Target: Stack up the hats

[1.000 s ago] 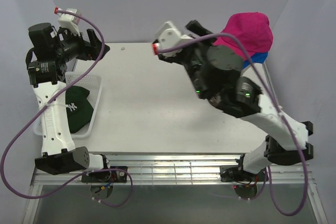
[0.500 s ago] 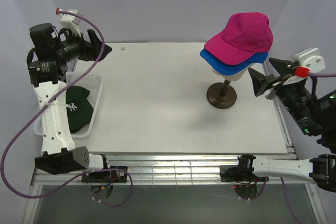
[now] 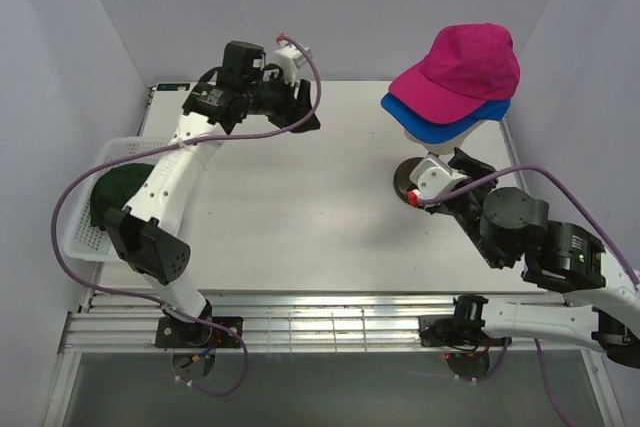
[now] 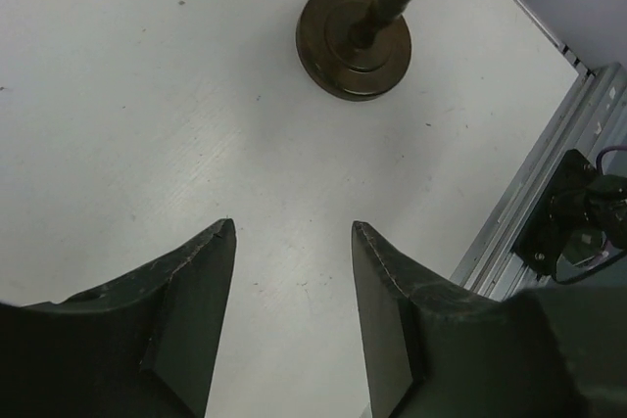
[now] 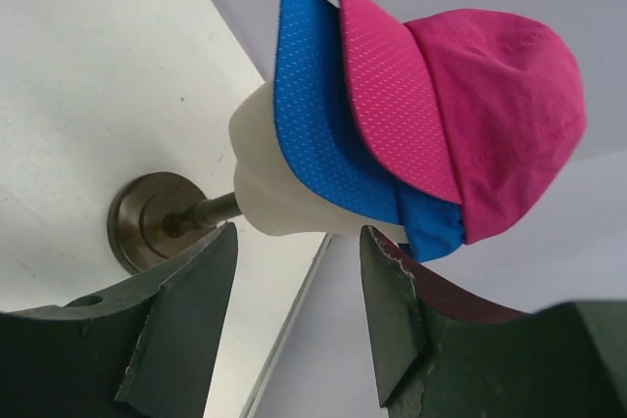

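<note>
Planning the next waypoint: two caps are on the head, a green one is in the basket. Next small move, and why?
Probably swing the left arm further toward the mannequin head. Its jaws stand open and empty above the table, the pink cap already sits on the blue cap, and that arm is already swinging that way.

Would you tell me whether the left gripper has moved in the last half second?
Yes: the left gripper has swung rightward from the table's far-left corner toward the mannequin head.
</note>
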Controlling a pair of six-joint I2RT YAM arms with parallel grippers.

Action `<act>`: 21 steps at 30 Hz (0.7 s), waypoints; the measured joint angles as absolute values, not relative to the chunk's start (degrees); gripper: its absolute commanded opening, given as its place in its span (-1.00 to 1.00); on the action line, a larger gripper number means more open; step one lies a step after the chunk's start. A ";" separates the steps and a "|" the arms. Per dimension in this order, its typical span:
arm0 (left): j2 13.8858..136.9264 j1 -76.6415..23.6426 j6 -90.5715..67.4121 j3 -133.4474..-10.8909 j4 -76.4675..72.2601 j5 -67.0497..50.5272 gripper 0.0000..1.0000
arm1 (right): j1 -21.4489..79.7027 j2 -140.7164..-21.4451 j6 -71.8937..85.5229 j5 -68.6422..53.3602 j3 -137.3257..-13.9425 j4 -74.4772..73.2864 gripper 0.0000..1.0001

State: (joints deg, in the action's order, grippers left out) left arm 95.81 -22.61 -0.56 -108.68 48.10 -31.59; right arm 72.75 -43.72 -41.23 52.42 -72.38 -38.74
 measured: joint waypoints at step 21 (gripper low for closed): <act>104.88 -33.76 1.78 -82.67 5.63 -43.62 0.85 | 72.71 -39.16 -63.29 48.51 -73.97 -29.69 0.19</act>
